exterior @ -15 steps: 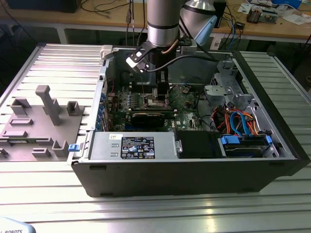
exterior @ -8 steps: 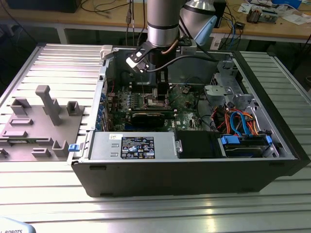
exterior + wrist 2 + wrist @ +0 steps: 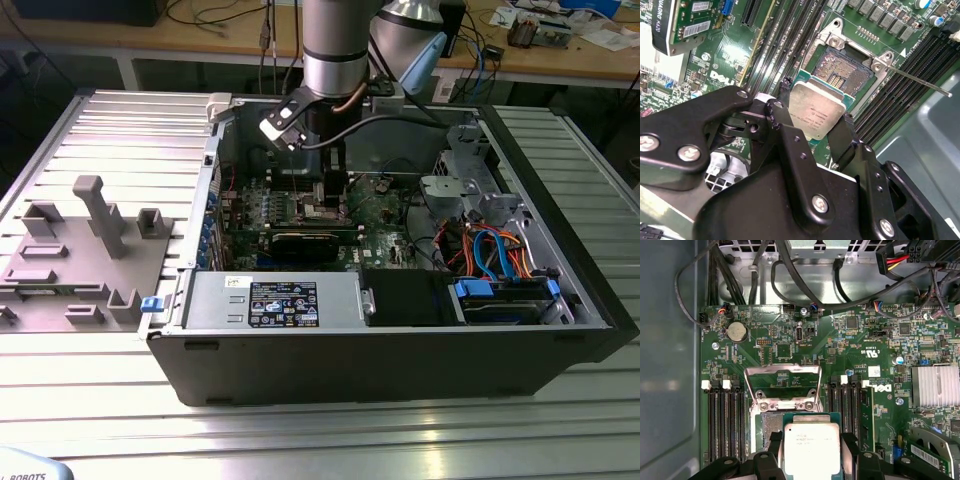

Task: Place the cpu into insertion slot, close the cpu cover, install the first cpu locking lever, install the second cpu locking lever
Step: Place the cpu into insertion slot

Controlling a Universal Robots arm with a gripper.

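On the exterior view's left, a grey plastic jig (image 3: 75, 255) lies on the ribbed metal table (image 3: 300, 440), with its far left end cut off by the frame. Just beside it stands the open computer case (image 3: 400, 365). The case holds a power supply (image 3: 275, 300) along its near wall, with the green motherboard (image 3: 385, 215) behind that. Toward the exterior view's right is a drive bay with blue and orange cables (image 3: 495, 250).

The arm (image 3: 335, 45) comes straight down into the middle of the case, its upper part cut off at the frame's edge. The pincer (image 3: 335, 195) hangs low over the motherboard, where its tips are hard to make out among the dark parts.

In both wrist views the black fingers (image 3: 790, 140) (image 3: 774, 442) pinch the cpu (image 3: 817, 112) (image 3: 811, 445) by two opposite edges, its silvery face toward the cameras. In the first wrist view one edge of the cpu runs out of frame. The cpu sits over one side of the socket (image 3: 840, 75) (image 3: 769, 422) and hides that part of it. The rest of the socket's contact field lies bare. Whether the cpu touches the socket cannot be told.

In the first wrist view the cpu cover (image 3: 782, 369) stands swung open behind the socket, and the motherboard shows through its open centre. In the second wrist view a thin metal lever (image 3: 920, 82) sticks out from the socket's corner, clear of it. Long dark memory slots (image 3: 725, 415) run on either side of the socket.
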